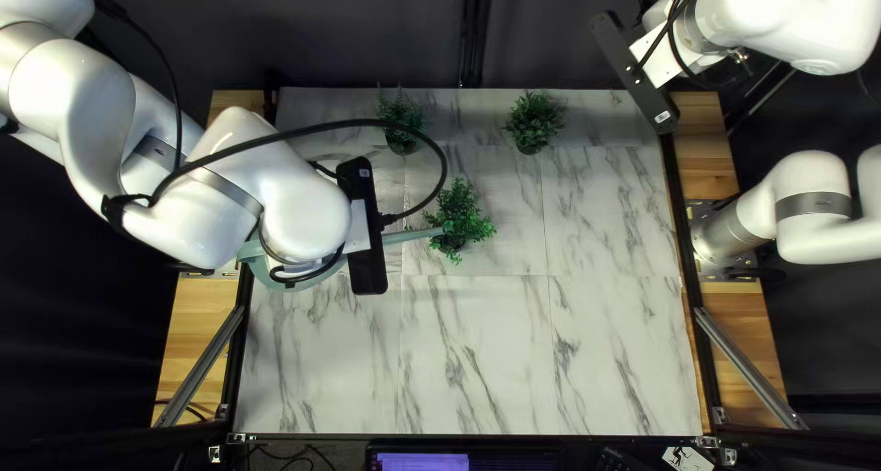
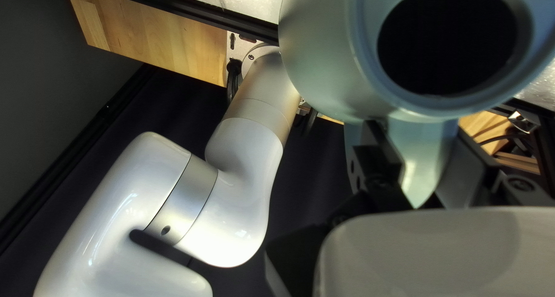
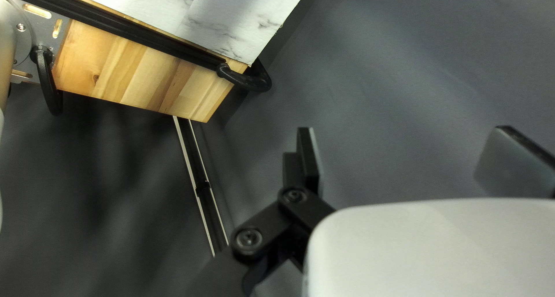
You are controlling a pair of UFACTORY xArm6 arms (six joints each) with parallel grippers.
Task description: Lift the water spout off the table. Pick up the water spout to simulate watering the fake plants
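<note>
Pale green watering can (image 1: 278, 271) is mostly beneath my left arm in the top left view, its long spout reaching to the left side of the middle fake plant (image 1: 462, 216). My left gripper (image 1: 360, 232) is over the can there, fingertips hidden. In the left wrist view, both fingers of the left gripper (image 2: 421, 168) press on the can's handle, with the can's body (image 2: 324, 54) and dark round opening just ahead. Beyond the table's back right corner, my right gripper (image 1: 665, 65) hangs; in its wrist view the right gripper (image 3: 407, 152) is open and empty.
Two more potted plants, one back left (image 1: 401, 122) and one back right (image 1: 535, 121), stand near the marble-patterned table's (image 1: 477, 361) far edge. A black cable (image 1: 312, 130) loops from my left arm over the table. Dark rails line the table's sides.
</note>
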